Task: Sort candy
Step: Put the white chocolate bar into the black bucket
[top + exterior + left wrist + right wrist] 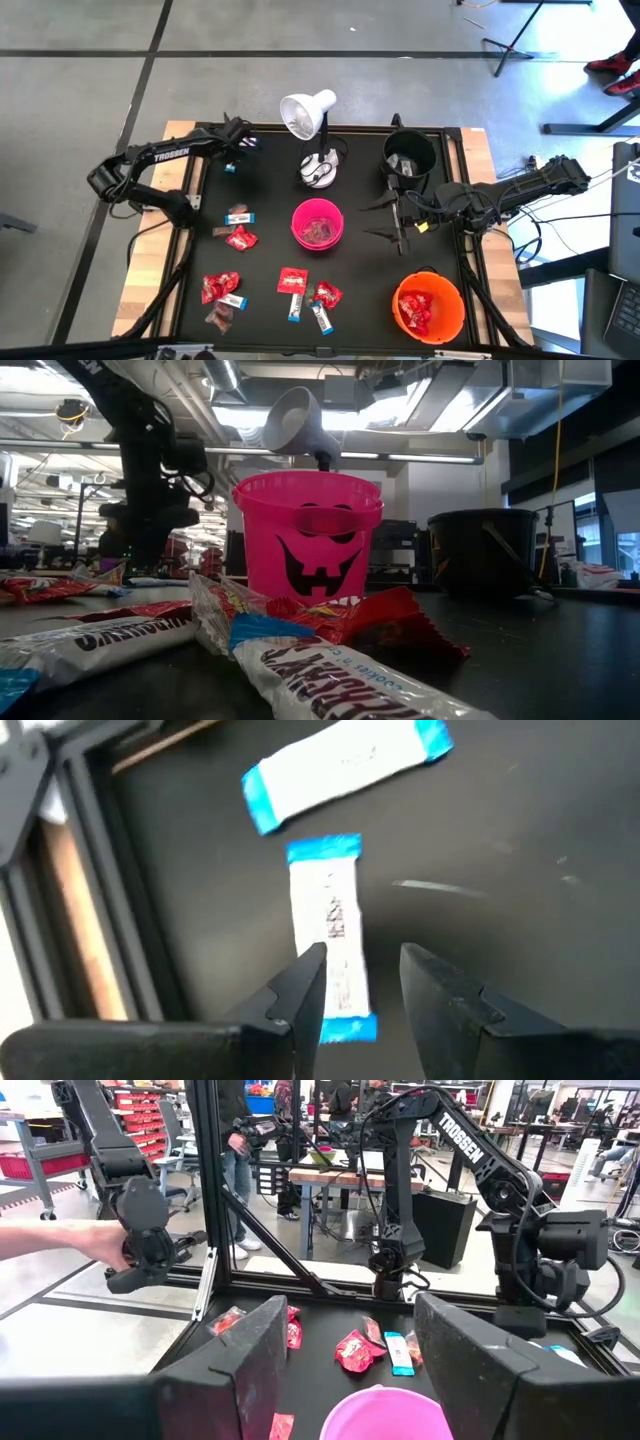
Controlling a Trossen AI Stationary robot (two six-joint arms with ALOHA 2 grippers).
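Observation:
My left gripper [362, 958] is open near the table's far left corner [233, 158]. It points down over a slim white-and-blue bar [333, 925] that lies flat on the black mat. One finger [308, 970] overlaps the bar's edge. A second bar [345, 765] lies just beyond it. My right gripper [350, 1350] is open and hovers right of the pink bowl [317, 222], which holds dark brown candy. Red packets and more bars [292, 282] are scattered along the near side. The orange bowl [430, 305] holds red packets. My left gripper comes at the white-and-blue bar from above, with its fingers standing across the bar's near half [345, 990]. I cannot tell whether a fingertip touches the wrapper or hovers just above it. The bar lies flat on the mat.
A white desk lamp [310, 115] stands behind the pink bowl, and a black bucket [410, 155] at the far right. A raised frame [195, 175] edges the mat. A person's hand [60, 1245] shows beyond the table. Bare mat lies between the lamp and the left gripper.

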